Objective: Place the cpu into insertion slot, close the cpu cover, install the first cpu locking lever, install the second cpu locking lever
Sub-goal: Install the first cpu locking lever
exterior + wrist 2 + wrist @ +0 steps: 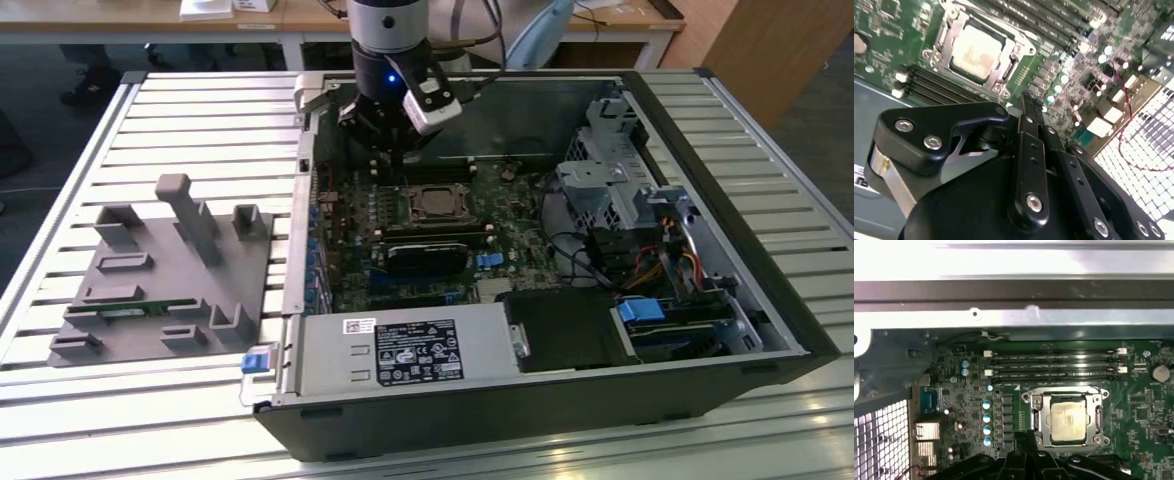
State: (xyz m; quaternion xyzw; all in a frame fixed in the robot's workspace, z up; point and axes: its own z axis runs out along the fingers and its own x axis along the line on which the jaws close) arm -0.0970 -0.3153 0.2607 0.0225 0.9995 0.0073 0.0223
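The cpu [1069,416], a dull silver square, lies flat in the insertion slot on the green board, also seen as the cpu [976,50] and cpu [430,204]. The shiny cpu cover [1040,415] lies down around it as a frame; the slot itself is hidden beneath them. Thin lever rods run along the frame's edges; I cannot tell whether they are latched. My gripper [396,160] hangs just above the board, beside the socket toward the case's far wall. Its black fingers are together with nothing between them, as my gripper [1026,98] and gripper [1026,434] appear in both wrist views.
Long black memory slots [1054,365] run beside the socket. A black heatsink block [427,258] sits on the socket's near side. The power supply [400,350] and drive cage [614,180] fill the case's front and right. A grey fixture [167,270] stands on the slatted table at the exterior view's left.
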